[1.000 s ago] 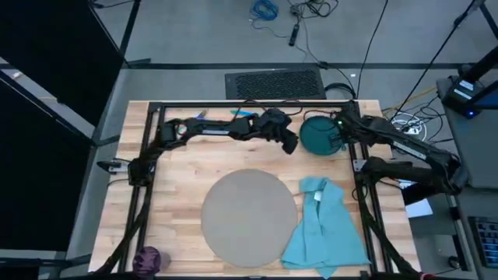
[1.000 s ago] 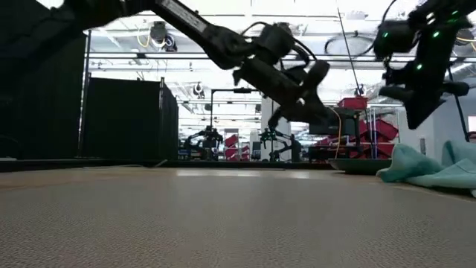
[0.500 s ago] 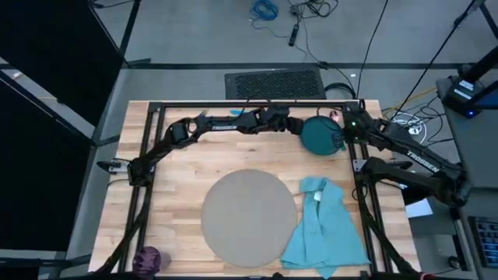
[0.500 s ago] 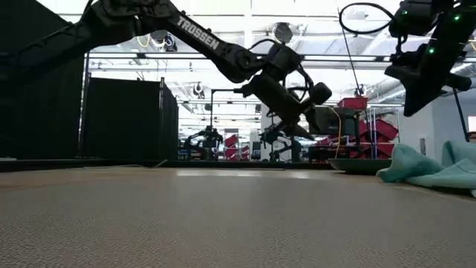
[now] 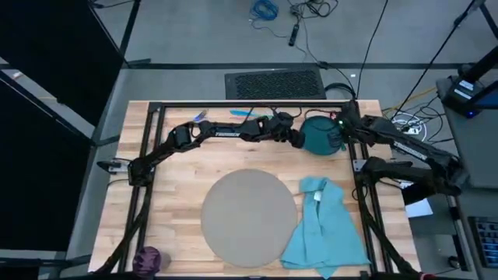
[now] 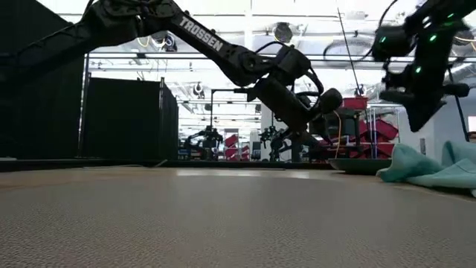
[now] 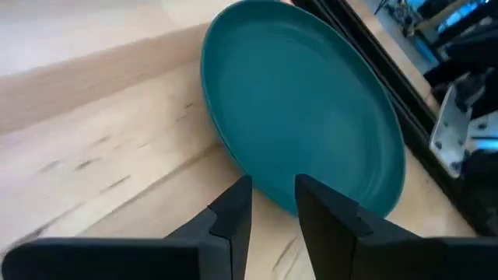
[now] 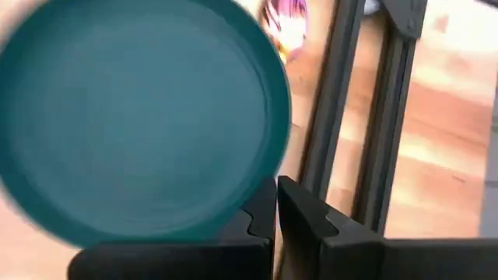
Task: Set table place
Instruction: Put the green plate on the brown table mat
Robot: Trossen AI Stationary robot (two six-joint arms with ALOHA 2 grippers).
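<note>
Overhead: plate (image 5: 317, 134) lies at the table's (image 5: 179, 187) far right, left gripper (image 5: 299, 138) at its rim, grey mat (image 5: 249, 215) bare. Left wrist: fingers (image 7: 233, 214) slightly parted, grasping nothing; they should straddle the rim squarely. Right wrist: right gripper (image 8: 276, 208) clenched, empty.

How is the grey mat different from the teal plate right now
The grey mat is larger and lies near the middle of the table; the teal plate is smaller and sits at the far edge. The mat is flat and has no gripper near it; the plate has a raised rim, with the left gripper and the right gripper beside it. Both are round.
</note>
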